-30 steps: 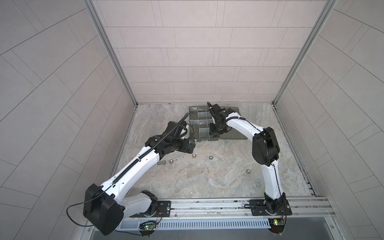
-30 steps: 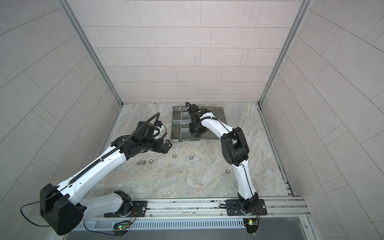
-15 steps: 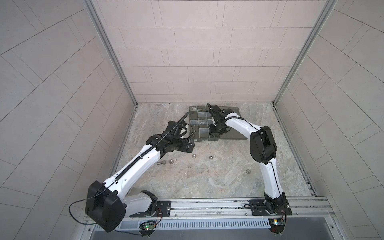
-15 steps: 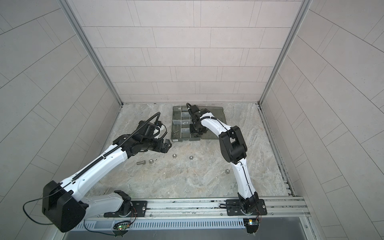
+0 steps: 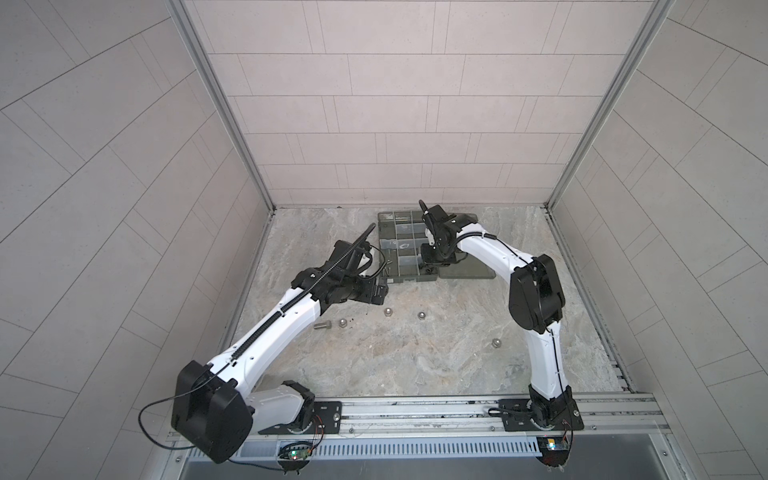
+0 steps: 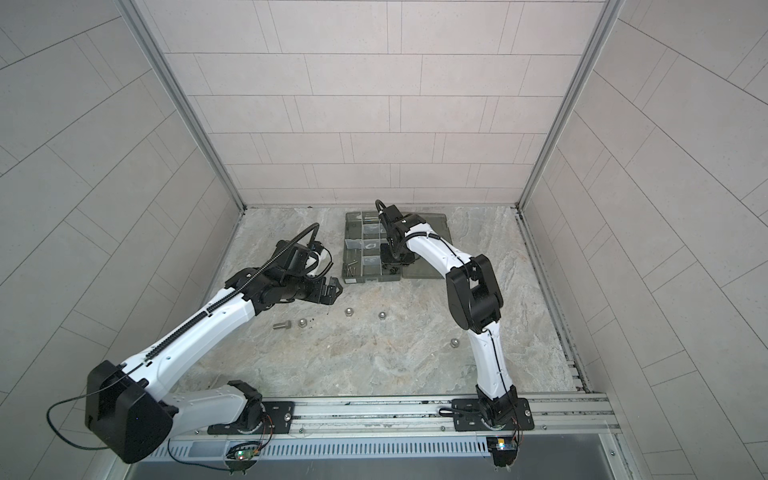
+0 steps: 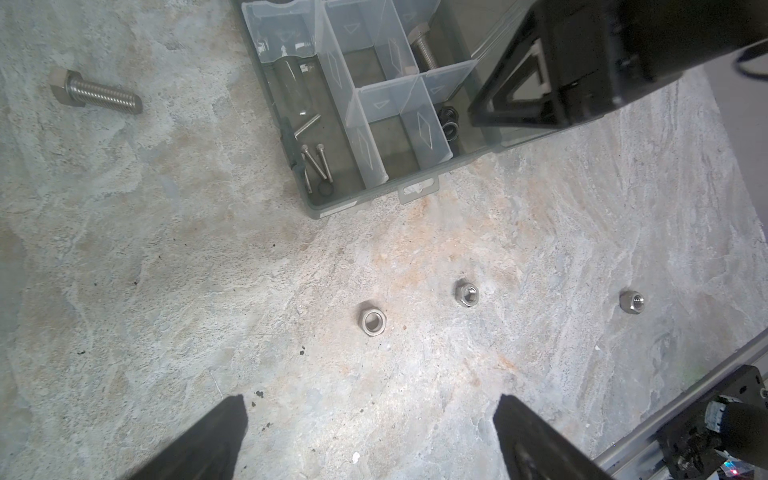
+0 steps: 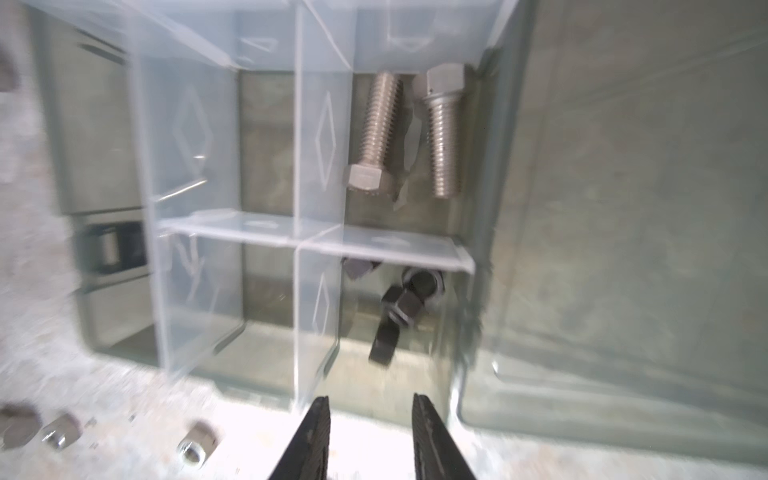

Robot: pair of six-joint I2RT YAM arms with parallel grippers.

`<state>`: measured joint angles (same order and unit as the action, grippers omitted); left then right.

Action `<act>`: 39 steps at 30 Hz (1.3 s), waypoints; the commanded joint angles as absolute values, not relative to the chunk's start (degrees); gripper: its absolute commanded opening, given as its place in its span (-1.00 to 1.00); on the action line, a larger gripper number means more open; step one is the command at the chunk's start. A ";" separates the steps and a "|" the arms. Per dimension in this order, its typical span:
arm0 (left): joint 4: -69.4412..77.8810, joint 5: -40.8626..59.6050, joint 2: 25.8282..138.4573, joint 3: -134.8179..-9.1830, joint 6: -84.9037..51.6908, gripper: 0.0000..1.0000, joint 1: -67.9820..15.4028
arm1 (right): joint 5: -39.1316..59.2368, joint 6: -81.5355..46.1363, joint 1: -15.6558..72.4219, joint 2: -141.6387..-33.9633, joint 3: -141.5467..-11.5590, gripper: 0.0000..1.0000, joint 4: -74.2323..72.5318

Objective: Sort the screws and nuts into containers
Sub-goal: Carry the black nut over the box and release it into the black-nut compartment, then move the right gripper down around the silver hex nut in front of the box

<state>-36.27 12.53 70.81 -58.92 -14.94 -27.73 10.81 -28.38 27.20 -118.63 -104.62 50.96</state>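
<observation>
The containers are compartments of a grey-green organizer box at the back of the table. My right gripper hovers over its near-right compartment, open with nothing between the fingers. Below it lie black nuts; one of them is blurred. Two thick screws fill the compartment behind. My left gripper hangs wide open and empty above the table, left of the box. Silver nuts and two thick screws lie loose.
The box lid lies open flat to the right of the box. Thin screws rest in the near-left compartment. Another silver nut sits alone near the right arm. Tiled walls close in three sides; a rail runs along the front.
The right arm's elbow has shifted slightly while its gripper stays over the box. The left arm has hardly moved.
</observation>
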 commanded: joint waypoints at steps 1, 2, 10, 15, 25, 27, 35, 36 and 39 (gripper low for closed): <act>-36.26 13.66 69.56 -60.44 -14.41 1.00 -27.42 | 8.23 -27.16 26.79 -110.88 -101.49 -0.31 51.91; -36.08 14.21 69.41 -60.22 -14.55 1.00 -27.42 | 7.74 -26.92 26.72 -109.23 -99.80 -0.31 51.86; -33.12 18.06 68.35 -57.82 -18.14 1.00 -27.55 | 4.72 -27.42 24.11 -96.63 -80.08 -0.31 49.49; -31.52 20.07 68.59 -56.76 -19.88 1.00 -28.40 | 3.96 -29.87 23.12 -88.11 -67.06 -0.31 47.76; -31.16 18.40 68.97 -55.66 -21.83 1.00 -34.31 | 3.84 -34.60 23.10 -74.88 -50.36 -0.18 46.71; -31.11 18.44 68.72 -55.21 -22.22 1.00 -34.94 | 3.43 -35.01 23.11 -74.22 -49.05 -0.18 47.29; -30.67 17.58 66.16 -53.26 -22.94 1.00 -36.04 | 2.58 -38.11 22.92 -73.94 -44.48 -0.17 47.24; -30.72 17.53 65.95 -53.09 -22.90 1.00 -36.08 | 2.55 -38.30 22.73 -74.07 -43.85 -0.17 46.91; -30.93 17.18 65.66 -53.02 -22.51 1.00 -36.06 | 3.62 -38.81 21.60 -74.23 -42.01 -0.17 45.61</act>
